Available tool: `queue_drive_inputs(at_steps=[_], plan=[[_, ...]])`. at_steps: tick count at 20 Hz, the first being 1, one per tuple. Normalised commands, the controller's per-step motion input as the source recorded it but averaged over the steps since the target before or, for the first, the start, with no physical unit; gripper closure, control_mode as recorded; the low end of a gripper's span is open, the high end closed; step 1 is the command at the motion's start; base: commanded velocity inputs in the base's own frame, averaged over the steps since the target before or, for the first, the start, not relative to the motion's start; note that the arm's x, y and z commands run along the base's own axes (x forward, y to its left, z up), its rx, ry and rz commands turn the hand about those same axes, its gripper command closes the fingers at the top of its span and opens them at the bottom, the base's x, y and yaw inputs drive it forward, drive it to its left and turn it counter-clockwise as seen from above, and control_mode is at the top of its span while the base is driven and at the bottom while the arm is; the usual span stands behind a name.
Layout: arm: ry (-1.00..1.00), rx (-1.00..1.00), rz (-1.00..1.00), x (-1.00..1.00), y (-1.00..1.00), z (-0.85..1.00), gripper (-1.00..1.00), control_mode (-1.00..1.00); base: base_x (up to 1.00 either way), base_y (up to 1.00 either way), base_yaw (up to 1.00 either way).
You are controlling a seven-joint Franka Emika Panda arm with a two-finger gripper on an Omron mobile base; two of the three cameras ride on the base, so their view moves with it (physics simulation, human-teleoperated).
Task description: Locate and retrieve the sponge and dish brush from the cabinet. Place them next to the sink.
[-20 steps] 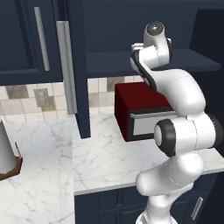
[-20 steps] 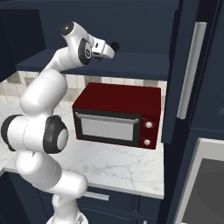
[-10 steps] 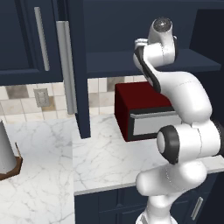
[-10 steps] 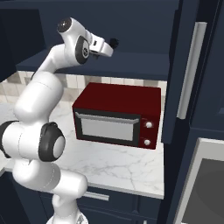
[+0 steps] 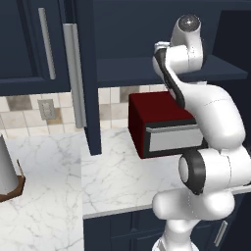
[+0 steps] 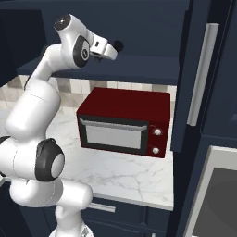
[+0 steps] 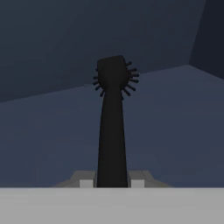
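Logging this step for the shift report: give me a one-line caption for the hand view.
Gripper shut on the dish brush, its bristled head pointing into the dark navy cabinet.

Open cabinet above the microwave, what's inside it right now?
Inside the cabinet, the end effector is shut on the dish brush, bristled head pointing deeper in. The shelf around it looks bare. No sponge is visible; the arm and doors cover part of the shelf.
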Motion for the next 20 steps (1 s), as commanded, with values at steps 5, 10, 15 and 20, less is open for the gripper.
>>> queue_drive_inputs(at_steps=[5, 10, 15, 20], plan=[[0.0, 0.0, 0.06, -0.78, 0.27, 0.0, 1.0, -1.0, 0.0, 0.0, 0.0], [0.0, 0.0, 0.04, -0.86, 0.3, -0.01, 1.0, -1.0, 0.0, 0.0, 0.0], [0.0, 0.0, 0.04, -0.99, 0.25, 0.0, 1.0, -1.0, 0.0, 0.0, 0.0], [0.0, 0.0, 0.04, -0.95, 0.27, 0.0, 1.0, -1.0, 0.0, 0.0, 0.0]])
